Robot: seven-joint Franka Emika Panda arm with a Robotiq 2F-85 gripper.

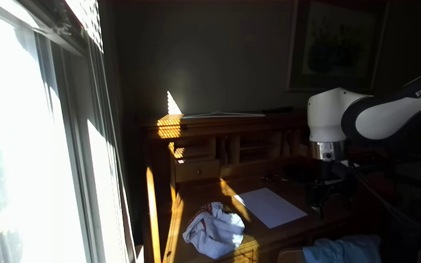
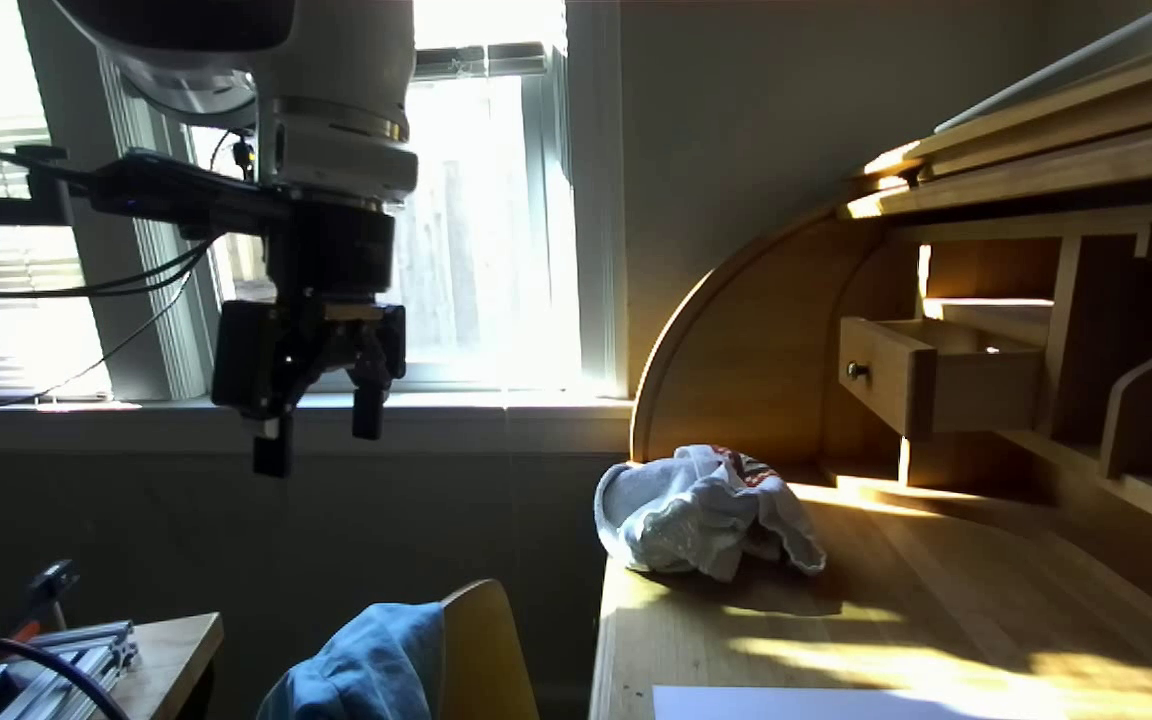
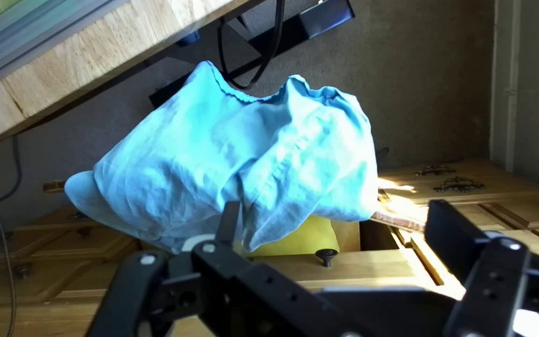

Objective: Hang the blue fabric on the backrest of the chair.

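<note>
The blue fabric (image 1: 342, 250) is draped in folds over the chair's backrest (image 1: 290, 255). In an exterior view the blue fabric (image 2: 366, 665) covers one side of the curved wooden backrest (image 2: 489, 650), whose other end is bare. In the wrist view the blue fabric (image 3: 251, 164) spreads beyond the fingers, with a bit of the wooden backrest (image 3: 400, 220) showing at its right. My gripper (image 3: 339, 224) is open and empty. In both exterior views the gripper (image 1: 333, 208) points down, and it (image 2: 320, 437) is above the chair, apart from the fabric. The chair's lower part is mostly hidden.
A wooden roll-top desk (image 2: 936, 560) stands beside the chair, with a crumpled white cloth (image 2: 706, 515) and white paper (image 1: 270, 208) on it. A small drawer (image 2: 886, 380) is pulled out. A wooden bench (image 2: 171, 650) with metal profiles stands opposite. A window (image 2: 496, 230) is behind.
</note>
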